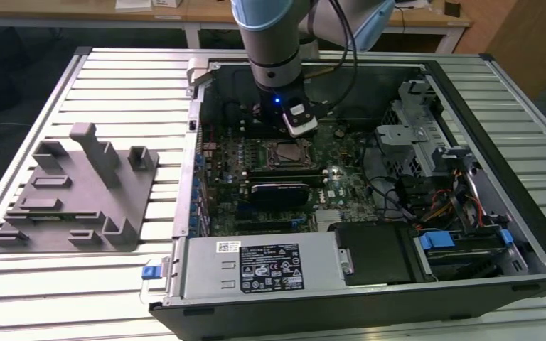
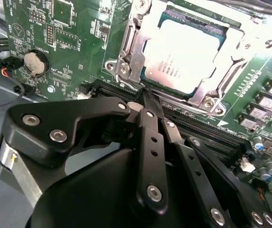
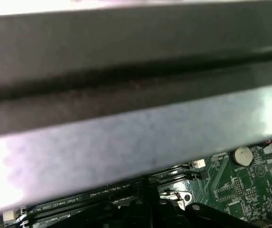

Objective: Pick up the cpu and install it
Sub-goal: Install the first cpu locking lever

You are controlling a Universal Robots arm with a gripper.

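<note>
Hanging just beside the cpu seated in its socket, the gripper has its jaws pressed together.

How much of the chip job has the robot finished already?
Most of it looks done: the cpu lies flat in its socket on the green motherboard, with a metal frame around its edges. In hand: nothing. The gripper is shut and empty, just beside the socket. Left: little that shows. I cannot tell whether the frame is locked down.
</note>
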